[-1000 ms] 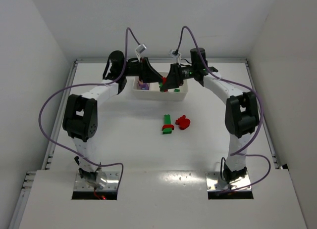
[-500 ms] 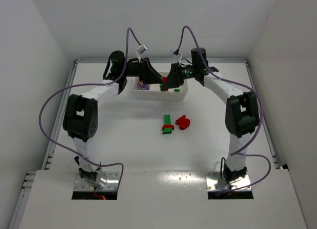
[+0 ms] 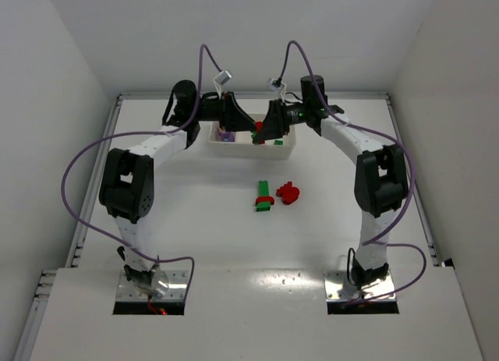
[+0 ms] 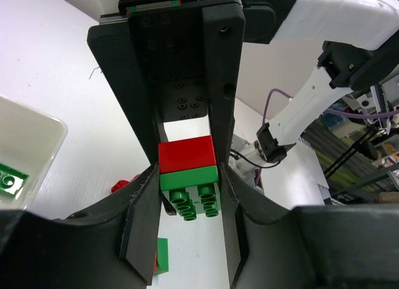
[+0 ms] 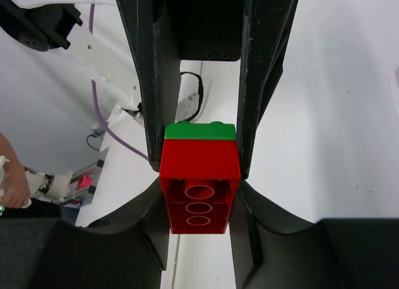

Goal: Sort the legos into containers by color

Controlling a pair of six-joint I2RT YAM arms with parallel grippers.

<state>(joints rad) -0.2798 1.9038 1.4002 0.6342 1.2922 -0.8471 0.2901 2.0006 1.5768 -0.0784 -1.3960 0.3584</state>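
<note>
the white table (image 3: 195,221) is a flat glossy surface closed in by white panels on its left, right and far sides. a white tray (image 3: 249,151) sits on it at the far middle; well apart from that, near the centre, a green lego (image 3: 263,191) lies with a red piece (image 3: 265,199) across it, and a red lego (image 3: 289,192) lies just beside it on the right. at the near edge, the left base plate (image 3: 148,287) and the right base plate (image 3: 360,287) are fixed side by side.
</note>
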